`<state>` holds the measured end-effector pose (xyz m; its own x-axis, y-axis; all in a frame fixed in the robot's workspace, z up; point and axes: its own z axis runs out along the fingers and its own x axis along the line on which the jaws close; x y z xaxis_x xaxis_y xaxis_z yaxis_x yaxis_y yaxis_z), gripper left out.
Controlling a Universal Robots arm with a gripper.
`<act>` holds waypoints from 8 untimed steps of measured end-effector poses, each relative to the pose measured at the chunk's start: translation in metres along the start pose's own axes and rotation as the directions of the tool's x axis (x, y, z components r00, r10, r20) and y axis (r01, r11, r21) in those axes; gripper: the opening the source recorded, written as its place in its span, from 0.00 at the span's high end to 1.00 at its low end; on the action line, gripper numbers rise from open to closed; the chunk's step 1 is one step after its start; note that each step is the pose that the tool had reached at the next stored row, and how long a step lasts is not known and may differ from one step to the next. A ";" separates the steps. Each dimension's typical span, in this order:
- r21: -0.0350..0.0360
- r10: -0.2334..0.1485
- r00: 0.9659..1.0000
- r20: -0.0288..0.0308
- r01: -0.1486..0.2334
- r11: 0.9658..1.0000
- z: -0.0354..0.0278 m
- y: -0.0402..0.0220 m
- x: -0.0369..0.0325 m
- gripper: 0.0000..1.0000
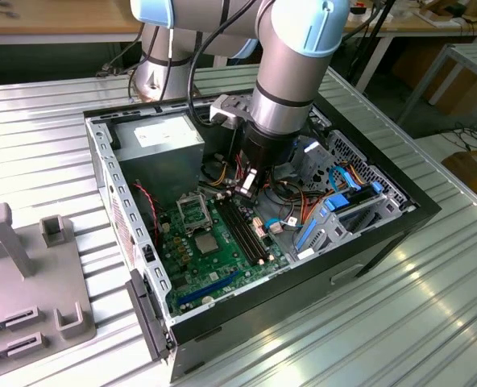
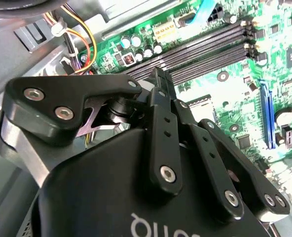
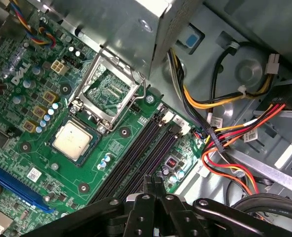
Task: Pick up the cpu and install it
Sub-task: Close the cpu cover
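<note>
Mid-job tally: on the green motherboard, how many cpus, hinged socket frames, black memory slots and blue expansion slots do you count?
Silver square cpu: 1
Open metal socket frame: 1
Long black memory slots: 4
Long blue expansion slot: 1
Total: 7

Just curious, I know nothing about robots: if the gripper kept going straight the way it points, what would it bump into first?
Probably the black memory slots on the motherboard; the gripper hangs just above them.
</note>
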<state>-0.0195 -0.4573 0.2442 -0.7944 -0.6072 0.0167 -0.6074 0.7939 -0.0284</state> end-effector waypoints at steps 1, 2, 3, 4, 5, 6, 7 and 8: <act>0.000 0.000 1.000 0.000 0.000 1.000 0.0000 0.0000 0.0000 0.89; 0.000 -0.001 1.000 0.000 0.001 1.000 0.0000 0.0000 0.0000 0.89; 0.000 -0.001 1.000 0.000 0.001 1.000 0.0000 0.0000 0.0000 0.89; 0.000 -0.001 1.000 0.000 0.001 1.000 0.0001 0.0001 -0.0002 0.89; 0.000 -0.001 1.000 0.000 0.001 1.000 0.0002 0.0008 -0.0003 0.89; 0.000 -0.001 1.000 0.000 0.001 1.000 0.0001 0.0019 0.0009 0.89; 0.000 0.000 1.000 0.000 0.000 1.000 -0.0001 0.0034 0.0022 0.89; 0.001 0.001 1.000 0.001 -0.001 1.000 0.0000 0.0049 0.0035 0.89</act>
<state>-0.0253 -0.4554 0.2441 -0.7951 -0.6062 0.0160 -0.6064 0.7946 -0.0289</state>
